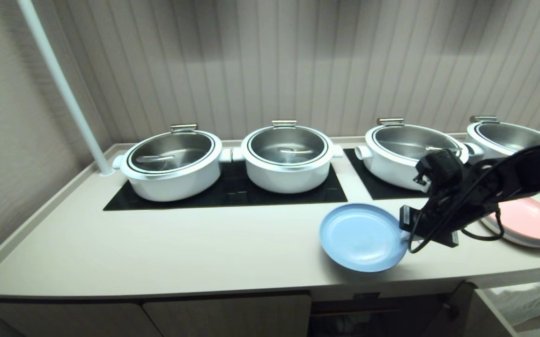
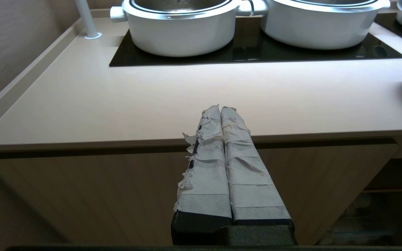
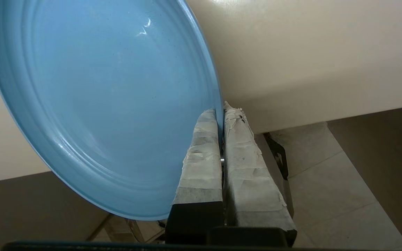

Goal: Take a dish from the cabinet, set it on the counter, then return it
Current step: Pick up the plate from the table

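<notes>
Taped fingers (image 3: 201,146) of the right gripper (image 1: 408,234) pinch only the dish (image 1: 362,237) rim, lower right; it could slip.

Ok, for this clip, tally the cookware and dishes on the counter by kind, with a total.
White lidded pots: 4, first at
Blue plate: 1, rim held in the right pincer
Stack of pastel plates, pink on top: 1 stack; plates in it cannot be counted
Total: 6, taking the stack as one

No text, label, brand, number or sign can be read anywhere in these views
</notes>
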{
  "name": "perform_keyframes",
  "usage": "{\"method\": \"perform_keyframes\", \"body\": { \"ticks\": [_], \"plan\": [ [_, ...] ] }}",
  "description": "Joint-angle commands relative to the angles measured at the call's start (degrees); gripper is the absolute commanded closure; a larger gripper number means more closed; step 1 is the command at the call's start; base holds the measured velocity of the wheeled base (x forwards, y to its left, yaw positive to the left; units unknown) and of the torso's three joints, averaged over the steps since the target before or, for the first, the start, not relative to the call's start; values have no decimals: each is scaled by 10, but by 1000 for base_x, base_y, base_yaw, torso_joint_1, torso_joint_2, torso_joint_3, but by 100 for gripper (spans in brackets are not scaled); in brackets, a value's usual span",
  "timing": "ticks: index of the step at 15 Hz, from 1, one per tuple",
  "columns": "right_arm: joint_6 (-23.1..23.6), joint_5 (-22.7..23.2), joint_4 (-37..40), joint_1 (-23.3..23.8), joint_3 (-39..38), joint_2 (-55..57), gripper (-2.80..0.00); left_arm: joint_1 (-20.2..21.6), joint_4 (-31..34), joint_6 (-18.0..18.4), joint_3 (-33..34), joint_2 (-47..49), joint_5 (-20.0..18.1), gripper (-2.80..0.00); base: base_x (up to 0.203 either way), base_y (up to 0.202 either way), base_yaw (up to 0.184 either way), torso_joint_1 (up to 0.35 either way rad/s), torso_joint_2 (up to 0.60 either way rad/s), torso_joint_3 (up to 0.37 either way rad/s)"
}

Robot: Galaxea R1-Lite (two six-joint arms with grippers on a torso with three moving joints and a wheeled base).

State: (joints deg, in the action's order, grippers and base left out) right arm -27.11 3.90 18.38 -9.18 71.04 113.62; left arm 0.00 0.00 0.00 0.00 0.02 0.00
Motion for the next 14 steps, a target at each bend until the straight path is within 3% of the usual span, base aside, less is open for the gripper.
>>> {"method": "perform_keyframes", "body": {
  "ticks": [1, 14],
  "plan": [
    [-1, 1, -3, 0, -30, -39, 0, 0, 0, 0, 0, 0, 1, 0, 0, 0, 0, 0, 0, 0],
    [-2, 1, 4, -1, -210, -244, 0, 0, 0, 0, 0, 0, 0, 0, 0, 0, 0, 0, 0, 0]
  ]
}}
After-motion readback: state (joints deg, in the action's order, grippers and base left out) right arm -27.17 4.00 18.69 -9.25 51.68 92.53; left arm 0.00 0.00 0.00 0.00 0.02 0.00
